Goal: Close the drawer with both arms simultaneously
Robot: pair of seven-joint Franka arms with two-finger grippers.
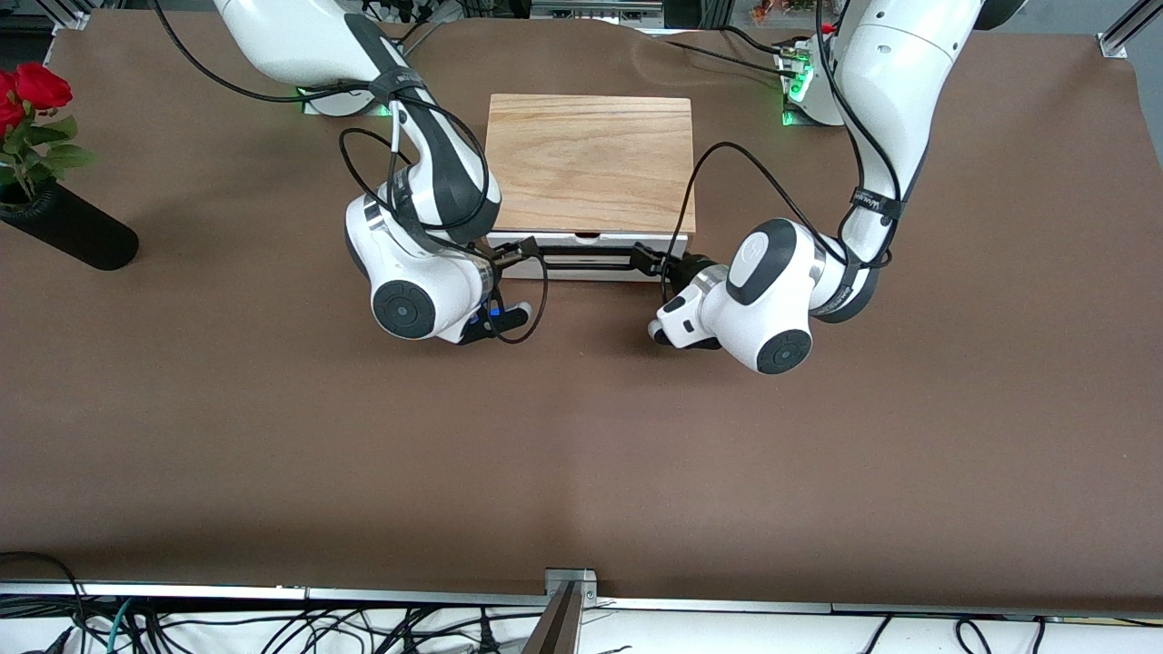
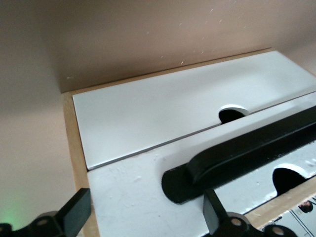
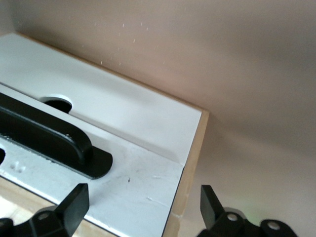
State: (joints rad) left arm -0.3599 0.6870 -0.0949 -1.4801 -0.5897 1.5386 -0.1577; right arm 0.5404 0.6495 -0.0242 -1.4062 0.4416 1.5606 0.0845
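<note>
The light-wood box (image 1: 591, 163) sits mid-table. Its white drawer front (image 1: 591, 273) with the black handle (image 1: 591, 252) faces the front camera and stands out only slightly from under the box top. My right gripper (image 1: 513, 252) is open at the drawer front's end toward the right arm. My left gripper (image 1: 650, 262) is open at the other end. In the left wrist view the open gripper (image 2: 145, 212) is close against the drawer front (image 2: 133, 197), beside the handle's end (image 2: 237, 158). In the right wrist view the open gripper (image 3: 143, 207) spans the front's corner (image 3: 143, 182).
A second white panel (image 2: 163, 113) with a finger notch lies beside the handled one on the box face. A black vase with red roses (image 1: 68, 232) stands at the right arm's end of the table. Brown tabletop (image 1: 581, 436) spreads toward the front camera.
</note>
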